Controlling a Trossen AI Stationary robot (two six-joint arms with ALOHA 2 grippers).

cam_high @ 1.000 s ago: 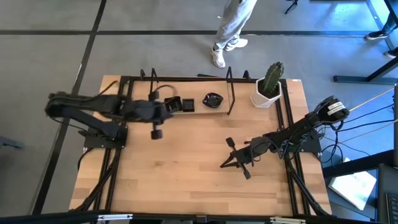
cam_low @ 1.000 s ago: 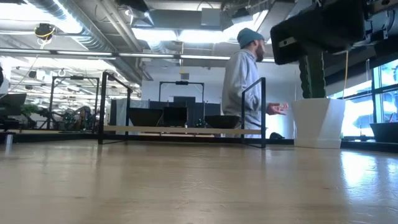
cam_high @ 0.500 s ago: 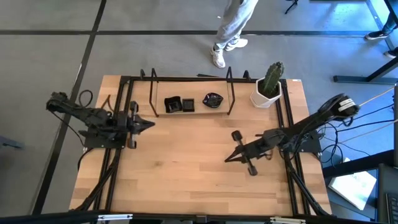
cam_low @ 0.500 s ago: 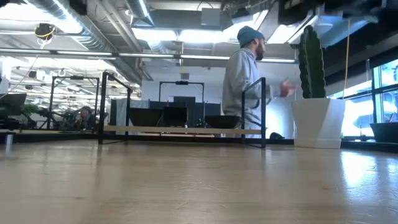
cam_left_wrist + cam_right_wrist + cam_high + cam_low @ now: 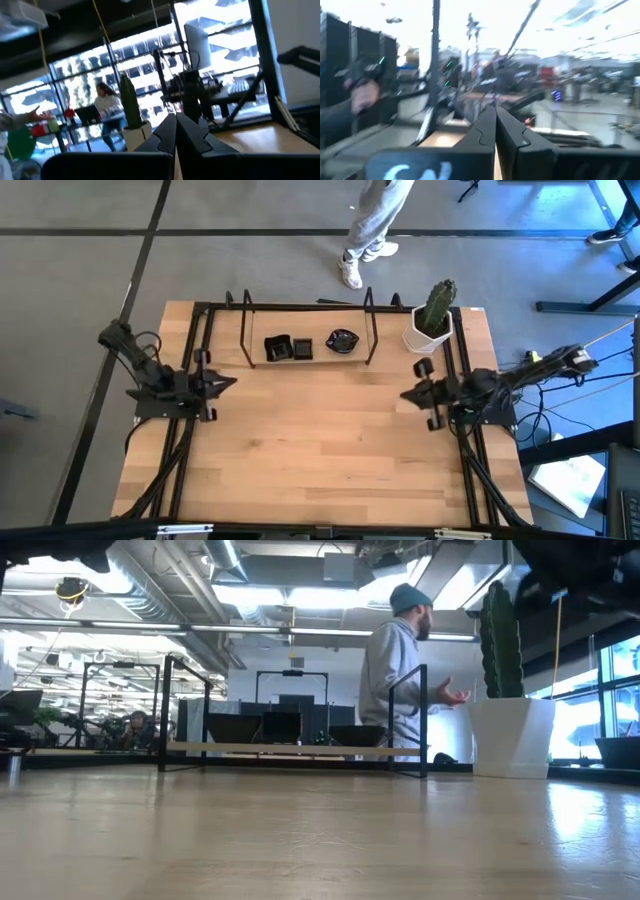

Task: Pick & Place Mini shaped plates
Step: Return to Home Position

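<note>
Plates [image 5: 290, 348] sit on the shelf [image 5: 320, 353], beyond and between left gripper [image 5: 228, 381] and right gripper [image 5: 407, 394], both pinched closed, empty; left nearer.

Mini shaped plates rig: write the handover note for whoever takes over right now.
Left tool: shut, empty, arm folded at the table's left edge.
Right tool: shut, empty, arm folded at the right edge.
Plates: a large glossy black square plate (possibly a stack), a smaller black square plate and a black wavy-edged plate sit on the black-framed wooden shelf at the far side.
Done: every plate in view is on the shelf.
Left: nothing visible to pick; just confirm both arms are parked.
</note>
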